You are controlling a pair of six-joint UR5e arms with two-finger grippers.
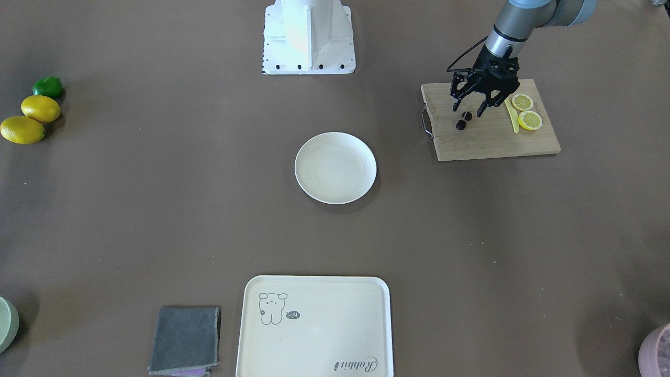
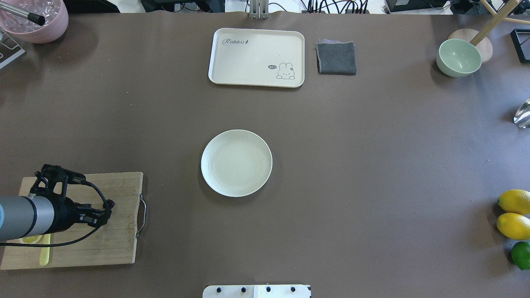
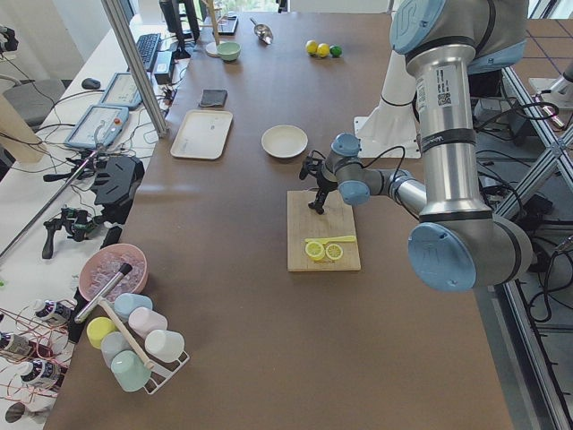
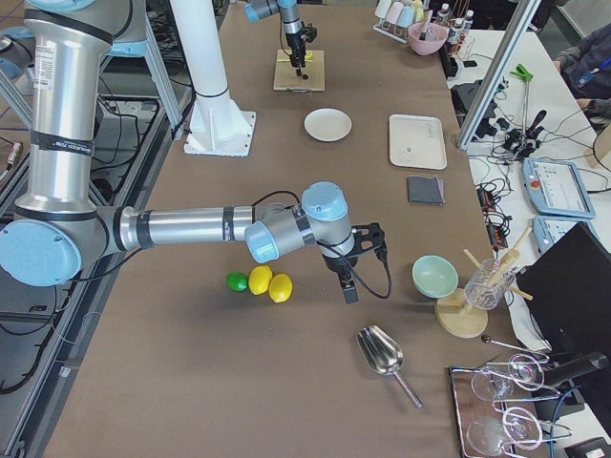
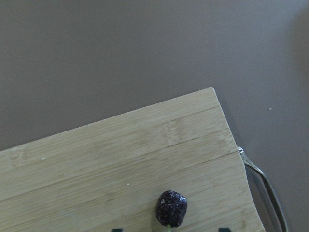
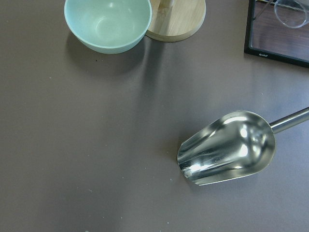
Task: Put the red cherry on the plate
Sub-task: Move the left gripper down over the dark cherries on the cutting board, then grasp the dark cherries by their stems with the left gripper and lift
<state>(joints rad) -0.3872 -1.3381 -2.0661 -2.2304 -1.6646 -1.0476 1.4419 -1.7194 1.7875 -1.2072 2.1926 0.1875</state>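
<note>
- The fingers (image 1: 456,102) of my left gripper (image 1: 467,109) stand spread and empty in the front-facing view. The red cherry (image 1: 464,120) lies just under them on the cutting board (image 1: 492,139), and the plate (image 1: 335,167) is well off the board.
- Left wrist view: one dark, wrinkled round fruit on smooth bamboo near the board's corner. I judge a pair so tiny, with so thin a stem, may roll or slip from my pinch.
- Right-side view: my right gripper (image 4: 351,284) is far from the board, and it stands wide open.
</note>
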